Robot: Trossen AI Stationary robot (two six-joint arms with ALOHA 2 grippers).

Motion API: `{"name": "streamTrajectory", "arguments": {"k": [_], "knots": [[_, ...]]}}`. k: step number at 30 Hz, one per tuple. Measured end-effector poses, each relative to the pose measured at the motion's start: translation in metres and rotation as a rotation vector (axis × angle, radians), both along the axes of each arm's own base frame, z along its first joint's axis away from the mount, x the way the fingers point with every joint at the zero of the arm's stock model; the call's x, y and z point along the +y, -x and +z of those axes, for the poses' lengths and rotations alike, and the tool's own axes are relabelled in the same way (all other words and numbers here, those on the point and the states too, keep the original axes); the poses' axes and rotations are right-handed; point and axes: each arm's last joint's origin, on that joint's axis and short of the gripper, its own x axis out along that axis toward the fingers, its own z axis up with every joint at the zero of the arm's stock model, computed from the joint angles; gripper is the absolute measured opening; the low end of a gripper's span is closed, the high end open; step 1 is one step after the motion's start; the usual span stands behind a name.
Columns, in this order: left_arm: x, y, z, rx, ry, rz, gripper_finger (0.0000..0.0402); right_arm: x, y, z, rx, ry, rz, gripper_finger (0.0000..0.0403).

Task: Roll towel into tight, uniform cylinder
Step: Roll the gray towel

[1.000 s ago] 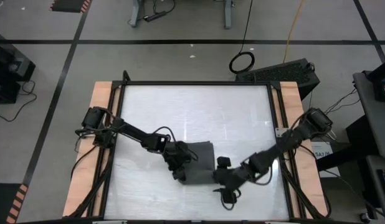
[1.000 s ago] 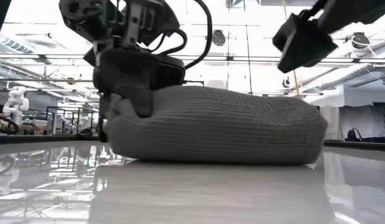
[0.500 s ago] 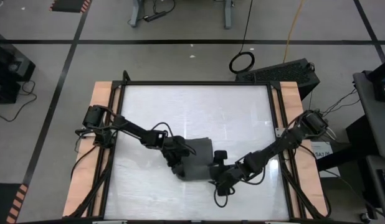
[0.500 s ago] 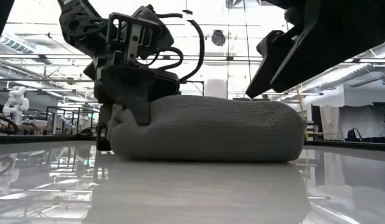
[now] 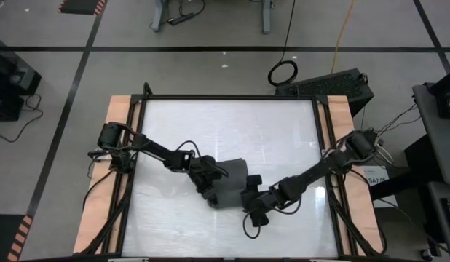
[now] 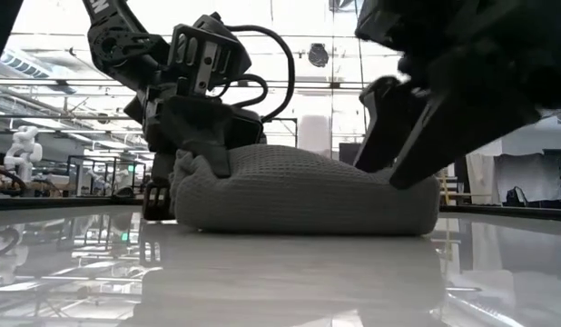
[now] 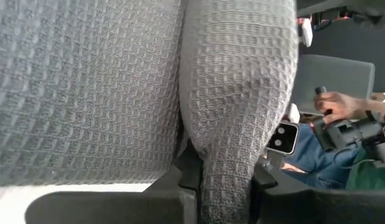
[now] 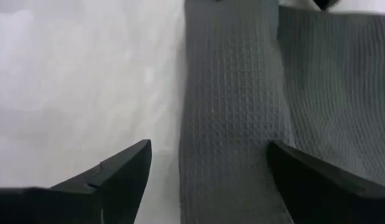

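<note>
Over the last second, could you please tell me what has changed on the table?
The right end effector, open, moved in from the towel's side to straddle its end. The dark charcoal-grey waffle-weave towel shifted slightly and looks flatter. The left end effector stayed clamped on a fold.

Bright overhead light washes the glossy tabletop (image 5: pixel 225 127) in white glare, mirror-like reflections in the low view, and the near dark arm there looms blurred.

Left gripper (image 5: pixel 208 191) pinched shut low near table centre; right gripper (image 5: pixel 248 206) spread wide, angled in just beside it.
</note>
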Motion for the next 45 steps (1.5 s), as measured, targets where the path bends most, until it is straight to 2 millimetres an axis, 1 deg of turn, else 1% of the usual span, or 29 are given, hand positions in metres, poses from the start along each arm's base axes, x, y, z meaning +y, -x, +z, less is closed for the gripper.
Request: {"name": "streamTrajectory", "arguments": {"k": [5,10,17,25,29,33,36,40,45], "knots": [[0.0,0.0,0.0,-0.005,0.001,0.0,0.005,-0.005,-0.003,0.001,-0.032,0.043,-0.057,0.0314],[0.0,0.0,0.0,-0.003,0.002,0.001,0.005,-0.006,-0.003,0.003,-0.037,0.05,-0.05,0.0314],[0.0,0.0,0.0,-0.003,0.002,0.001,0.005,-0.013,-0.008,-0.003,0.009,-0.012,-0.023,0.0314],[0.0,0.0,0.0,-0.005,-0.001,-0.001,0.005,-0.018,-0.012,-0.006,0.002,-0.006,-0.057,0.0314],[0.0,0.0,0.0,-0.006,-0.001,-0.001,0.005,-0.013,-0.008,0.005,-0.032,-0.013,-0.043,0.0314],[0.0,0.0,0.0,-0.007,-0.001,-0.001,0.005,-0.002,-0.002,0.005,-0.047,0.036,-0.003,0.0314],[0.0,0.0,0.0,-0.007,-0.002,-0.001,0.005,0.002,0.0,0.004,-0.047,0.047,0.014,0.0314],[0.0,0.0,0.0,-0.008,-0.005,0.001,0.005,0.003,-0.001,0.002,-0.044,0.048,0.009,0.0314],[0.0,0.0,0.0,-0.016,-0.011,-0.004,0.005,-0.003,-0.005,-0.001,-0.039,0.047,-0.009,0.0314]]}}
